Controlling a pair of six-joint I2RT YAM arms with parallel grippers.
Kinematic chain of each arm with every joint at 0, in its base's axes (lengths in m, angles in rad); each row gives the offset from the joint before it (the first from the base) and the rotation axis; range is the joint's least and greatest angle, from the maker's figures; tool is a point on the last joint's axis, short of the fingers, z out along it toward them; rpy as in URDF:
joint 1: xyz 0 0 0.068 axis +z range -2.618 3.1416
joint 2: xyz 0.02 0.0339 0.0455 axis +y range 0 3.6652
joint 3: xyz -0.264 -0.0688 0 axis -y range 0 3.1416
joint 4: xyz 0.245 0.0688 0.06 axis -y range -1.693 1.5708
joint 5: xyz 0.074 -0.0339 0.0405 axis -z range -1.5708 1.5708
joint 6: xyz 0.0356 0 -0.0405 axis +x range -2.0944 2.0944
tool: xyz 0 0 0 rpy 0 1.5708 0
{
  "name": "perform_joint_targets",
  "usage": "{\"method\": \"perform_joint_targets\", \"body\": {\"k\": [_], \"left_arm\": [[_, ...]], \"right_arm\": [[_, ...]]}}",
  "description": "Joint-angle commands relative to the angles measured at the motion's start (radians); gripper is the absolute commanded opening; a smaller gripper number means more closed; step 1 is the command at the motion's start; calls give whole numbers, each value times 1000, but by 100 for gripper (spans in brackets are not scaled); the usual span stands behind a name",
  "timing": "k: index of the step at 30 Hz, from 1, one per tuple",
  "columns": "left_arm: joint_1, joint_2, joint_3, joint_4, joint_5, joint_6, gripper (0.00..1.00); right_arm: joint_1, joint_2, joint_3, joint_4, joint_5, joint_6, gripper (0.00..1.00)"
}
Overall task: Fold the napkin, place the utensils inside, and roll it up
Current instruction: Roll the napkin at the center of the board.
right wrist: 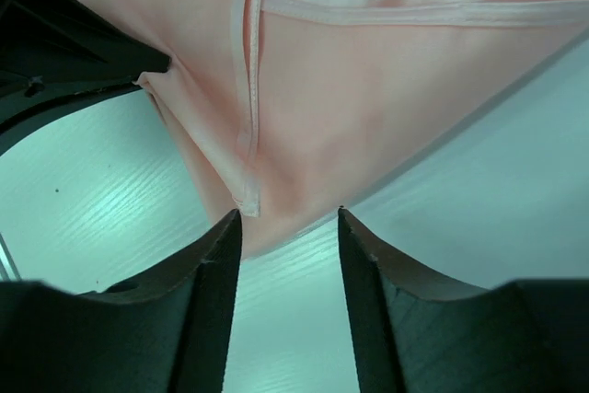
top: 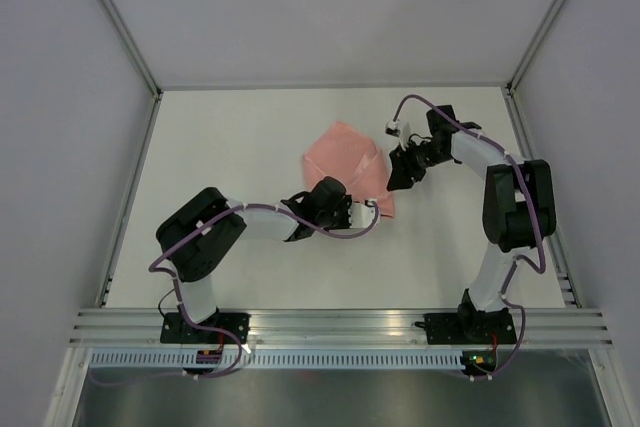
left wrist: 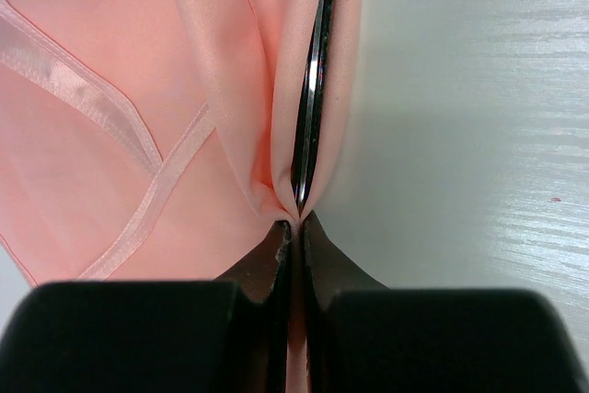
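Note:
The pale pink napkin (top: 345, 159) lies folded on the white table, right of centre. My left gripper (top: 368, 207) is at the middle of its near edge. In the left wrist view the left gripper (left wrist: 296, 224) is shut on a pinched fold of the napkin (left wrist: 138, 135). A thin dark utensil (left wrist: 312, 89) with a shiny edge runs inside that fold. My right gripper (top: 404, 175) is at the napkin's right side. In the right wrist view the right gripper (right wrist: 288, 216) is open, its tips just short of the napkin (right wrist: 368, 89) edge, holding nothing.
The white table (top: 240, 147) is bounded by grey walls and metal frame posts (top: 130, 47). An aluminium rail (top: 340, 323) carries both arm bases at the near edge. The left gripper's black body (right wrist: 55, 43) shows at the right wrist view's upper left.

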Motion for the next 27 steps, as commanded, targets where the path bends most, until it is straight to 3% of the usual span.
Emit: {"method": "perform_joint_targets", "body": {"k": [1, 8, 12, 19, 22, 27], "left_arm": [[-6, -23, -18, -5, 44, -69, 2], [-8, -29, -35, 39, 53, -80, 2], [-8, -35, -46, 59, 64, -92, 2], [-6, -38, -40, 41, 111, -107, 2], [-3, -38, -35, 35, 134, -133, 2], [3, -34, -23, 16, 162, -164, 2]], "right_arm": [[-37, -105, -65, 113, -125, -7, 50], [-80, -245, -229, 265, -127, -24, 31], [-95, -304, -280, 270, -168, -87, 25], [-80, -531, -533, 541, -130, -117, 29], [-44, -605, -623, 625, -78, -143, 36], [58, -682, -717, 673, -9, -220, 43]]}}
